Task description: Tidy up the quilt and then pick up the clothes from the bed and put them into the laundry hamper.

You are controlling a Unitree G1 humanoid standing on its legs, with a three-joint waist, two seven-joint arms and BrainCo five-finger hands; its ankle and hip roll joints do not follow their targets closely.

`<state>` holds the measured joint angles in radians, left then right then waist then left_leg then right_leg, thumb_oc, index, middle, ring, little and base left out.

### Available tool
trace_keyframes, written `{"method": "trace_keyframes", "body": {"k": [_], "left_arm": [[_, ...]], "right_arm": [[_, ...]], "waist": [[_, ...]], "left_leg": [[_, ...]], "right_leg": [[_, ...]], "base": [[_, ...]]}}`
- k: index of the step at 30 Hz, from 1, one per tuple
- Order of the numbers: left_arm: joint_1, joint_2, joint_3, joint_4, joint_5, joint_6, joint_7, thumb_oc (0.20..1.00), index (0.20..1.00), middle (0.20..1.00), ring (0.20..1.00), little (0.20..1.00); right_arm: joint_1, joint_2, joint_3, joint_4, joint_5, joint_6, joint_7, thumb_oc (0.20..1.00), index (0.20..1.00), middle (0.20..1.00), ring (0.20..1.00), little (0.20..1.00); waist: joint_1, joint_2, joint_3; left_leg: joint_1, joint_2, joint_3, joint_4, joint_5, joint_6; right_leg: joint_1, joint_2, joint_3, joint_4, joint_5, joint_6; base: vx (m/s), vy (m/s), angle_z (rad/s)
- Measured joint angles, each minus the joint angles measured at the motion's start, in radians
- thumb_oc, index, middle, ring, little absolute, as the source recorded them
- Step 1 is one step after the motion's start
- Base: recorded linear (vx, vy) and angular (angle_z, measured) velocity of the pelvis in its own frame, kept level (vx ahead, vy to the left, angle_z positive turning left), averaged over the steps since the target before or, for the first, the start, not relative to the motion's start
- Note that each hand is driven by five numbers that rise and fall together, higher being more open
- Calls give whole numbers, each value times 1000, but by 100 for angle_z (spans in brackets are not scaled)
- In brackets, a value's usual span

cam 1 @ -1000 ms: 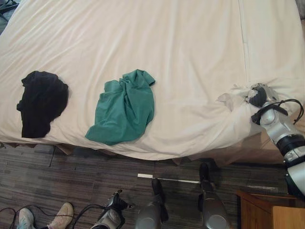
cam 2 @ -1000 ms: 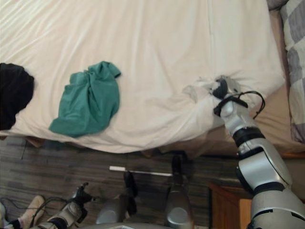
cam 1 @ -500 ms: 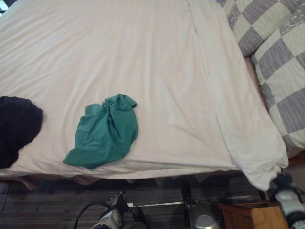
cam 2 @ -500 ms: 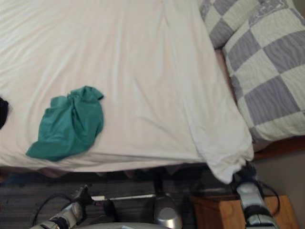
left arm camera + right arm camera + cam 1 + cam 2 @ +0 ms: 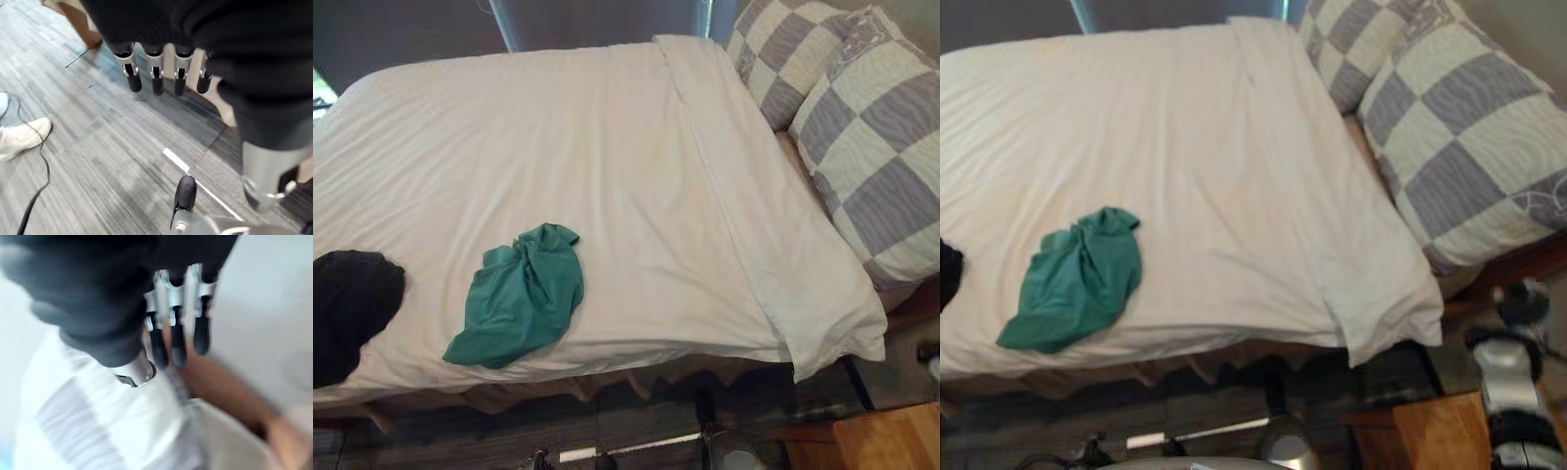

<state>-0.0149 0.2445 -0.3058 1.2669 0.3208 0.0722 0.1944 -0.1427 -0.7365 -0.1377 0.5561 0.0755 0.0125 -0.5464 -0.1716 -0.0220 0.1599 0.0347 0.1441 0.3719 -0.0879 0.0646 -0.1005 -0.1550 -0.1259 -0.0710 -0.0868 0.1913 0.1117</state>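
The white quilt (image 5: 607, 186) lies spread flat over the bed, reaching from the head end beside the checked pillows (image 5: 862, 137) down to the foot end, with its near corner at the head end hanging loose over the bed's near edge. No fingers touch it. The right hand (image 5: 1518, 304) hangs off the bed, past that hanging corner and beside the bed's near edge below the pillows, well apart from the quilt. In the right wrist view the right hand's fingers (image 5: 178, 340) point out straight and side by side, holding nothing, with pale bedding blurred beyond them.

A crumpled green garment (image 5: 519, 299) lies on the quilt close to the bed's near edge, about midway along it. A black garment (image 5: 352, 308) lies further toward the foot end, also by the near edge, partly cut off in the head views. Both garments are well apart from either hand.

The left hand (image 5: 195, 29) hangs low over the grey wood-grain floor (image 5: 98, 161), its fingers (image 5: 156, 73) straight and slightly apart with nothing between them. A person's light shoe (image 5: 22, 139) rests on the floor near it. A wooden nightstand (image 5: 1430, 436) stands by the bed's near edge at the head end.
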Motion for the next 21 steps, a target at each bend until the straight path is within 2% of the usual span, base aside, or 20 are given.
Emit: {"method": "trace_keyframes", "body": {"k": [2, 3, 4, 6, 10, 13, 16, 20, 21], "left_arm": [[-7, 0, 0, -30, -26, -5, 4, 1000, 1000, 1000, 1000, 1000], [-35, 0, -6, -63, -46, -7, 6, 1000, 1000, 1000, 1000, 1000], [-94, 0, -26, -96, -85, -14, 10, 1000, 1000, 1000, 1000, 1000], [-159, -1, -60, -137, -107, -32, 15, 1000, 1000, 1000, 1000, 1000], [-211, 3, -69, -155, -165, -42, 38, 1000, 1000, 1000, 1000, 1000], [-210, 3, -60, -149, -200, -42, 47, 1000, 1000, 1000, 1000, 1000], [-228, 4, -31, -135, -200, -42, 51, 1000, 1000, 1000, 1000, 1000], [-218, 13, -1, -102, -201, -39, 67, 1000, 1000, 1000, 1000, 1000], [-212, 17, -2, -91, -199, -36, 68, 1000, 1000, 1000, 1000, 1000]], "right_arm": [[-66, 1, 50, -3, -18, -1, 4, 200, 200, 200, 200, 200], [-129, -7, 106, -16, -38, -8, 6, 200, 200, 200, 200, 200], [-232, -9, 161, 3, -42, -9, 10, 200, 200, 200, 200, 200], [-343, 1, 207, 39, -43, -7, 19, 200, 200, 200, 200, 200], [-448, 119, 223, 210, -35, -29, 3, 200, 200, 200, 200, 200], [-443, 157, 188, 247, -32, -80, -15, 200, 200, 200, 200, 200], [-399, 185, 164, 274, -27, -95, -15, 200, 200, 200, 200, 200], [-355, 252, 148, 390, -35, -112, -4, 200, 200, 200, 200, 200], [-331, 268, 147, 418, -38, -113, 13, 200, 200, 200, 200, 200]], "waist": [[28, 1, 18], [34, 2, 47], [49, 13, 122], [92, 27, 211], [98, 28, 303], [91, 18, 316], [93, 3, 320], [91, -25, 305], [91, -36, 282]], "left_leg": [[-23, 1, -4, 0, 14, 7], [-52, -1, -16, 3, 22, 6], [-123, -9, -51, 47, 40, 14], [-180, -16, -57, 86, 37, 12], [-228, -10, -58, 126, 33, 10], [-224, 2, -56, 152, 20, 9], [-197, 10, -63, 160, 5, 5], [-99, 9, -64, 117, -2, 2], [-69, 3, -63, 91, -3, 1]], "right_leg": [[-15, 0, -2, 2, 1, 1], [-46, -3, -3, 6, 1, 2], [-82, -16, -14, 29, 6, 9], [-137, -31, -12, 66, 8, 10], [-172, -41, -18, 95, 7, 10], [-173, -37, -19, 124, 1, 0], [-146, -33, -34, 148, -8, -12], [-49, -28, -48, 121, -16, -24], [-17, -28, -51, 92, -17, -23]], "base": [[-221, -50, 15], [-208, -39, 55], [-296, -52, 61], [-191, -32, 34], [-84, -20, 13], [-38, -4, -3], [14, 13, 11], [50, 34, 5], [59, 98, 5]]}}
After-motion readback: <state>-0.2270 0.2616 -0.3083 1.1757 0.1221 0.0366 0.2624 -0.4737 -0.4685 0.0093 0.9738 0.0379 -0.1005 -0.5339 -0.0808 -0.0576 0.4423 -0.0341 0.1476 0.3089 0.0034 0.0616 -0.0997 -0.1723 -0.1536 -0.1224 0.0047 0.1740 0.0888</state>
